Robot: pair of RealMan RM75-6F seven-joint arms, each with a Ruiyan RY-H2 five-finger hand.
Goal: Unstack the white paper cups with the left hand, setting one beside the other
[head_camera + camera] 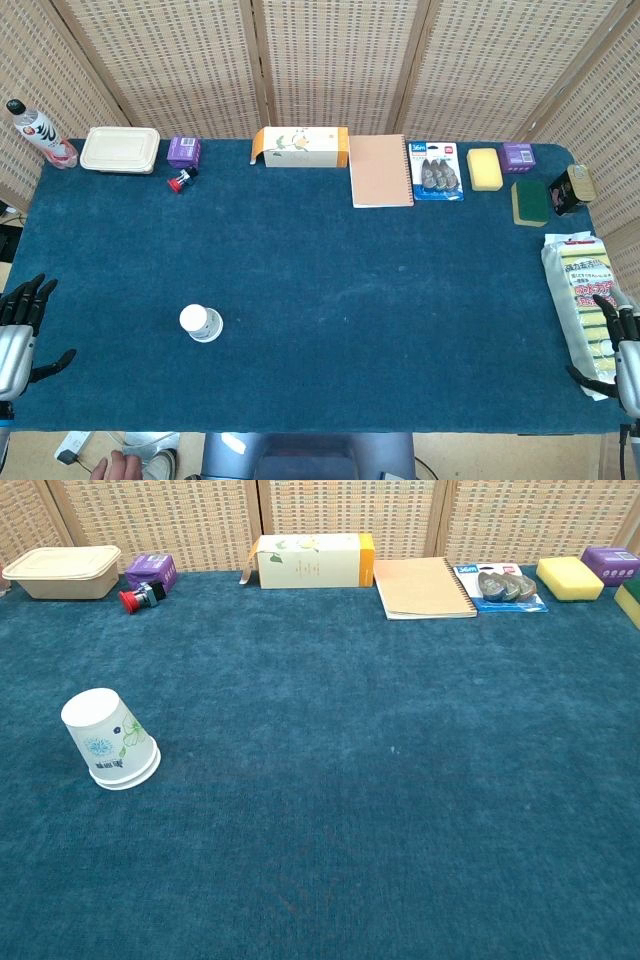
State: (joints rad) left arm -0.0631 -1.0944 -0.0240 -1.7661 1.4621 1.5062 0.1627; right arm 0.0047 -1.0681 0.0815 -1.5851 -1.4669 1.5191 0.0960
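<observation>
The stacked white paper cups [201, 323] [110, 738] stand upside down on the blue table, at its front left; two rims show at the bottom of the stack and a blue-green flower print on its side. My left hand [18, 335] hangs at the table's left edge, well left of the cups, fingers spread and holding nothing. At the right edge my right hand [622, 348] is also empty with fingers apart, beside a sponge pack. Neither hand appears in the chest view.
Along the far edge lie a bottle [40, 134], a beige food box [120, 149], a purple box [184, 151], a red button [181, 181], a tissue box [301, 146], a notebook [380, 170], tape pack [437, 171], yellow sponge [484, 168]. A sponge pack [582, 305] lies at right.
</observation>
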